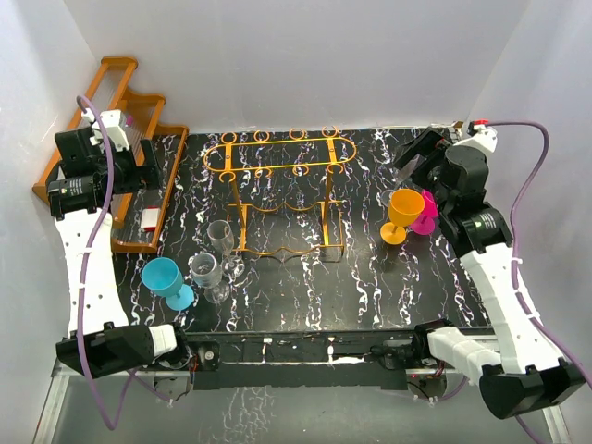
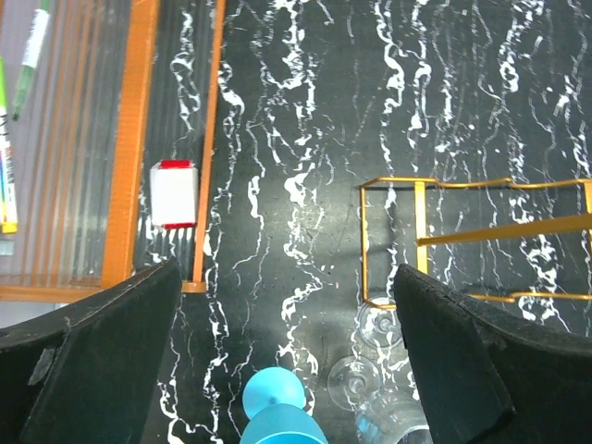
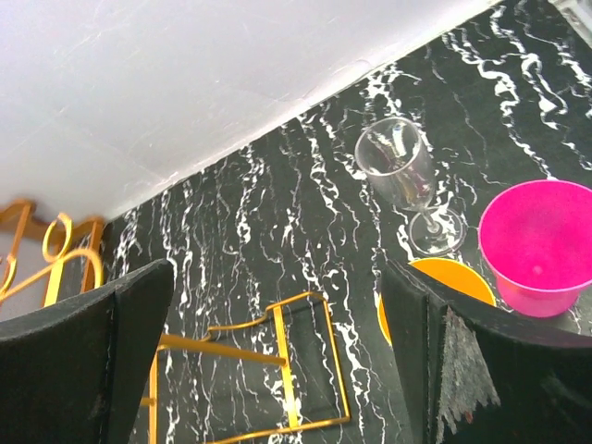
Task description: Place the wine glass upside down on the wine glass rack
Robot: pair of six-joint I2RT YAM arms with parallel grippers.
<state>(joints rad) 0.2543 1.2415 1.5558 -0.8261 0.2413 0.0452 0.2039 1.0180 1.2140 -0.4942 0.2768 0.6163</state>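
Note:
The orange-gold wire rack (image 1: 282,194) stands mid-table with nothing hanging on it; parts of it show in the left wrist view (image 2: 462,236) and the right wrist view (image 3: 287,370). Two clear wine glasses (image 1: 222,236) (image 1: 205,273) stand upright at its near left corner, with a blue glass (image 1: 165,279) beside them. An orange glass (image 1: 402,213) and a pink glass (image 1: 427,211) stand at the right. Another clear glass (image 3: 398,166) shows in the right wrist view. My left gripper (image 1: 143,155) is open and empty, high over the wooden rack. My right gripper (image 1: 416,157) is open and empty above the orange glass.
A brown wooden stepped rack (image 1: 129,102) lines the far left, with a small white and red block (image 2: 173,194) at its edge. White walls close the back and sides. The blue glass (image 2: 277,412) and clear glass bases (image 2: 379,324) show between my left fingers (image 2: 92,361) in the left wrist view.

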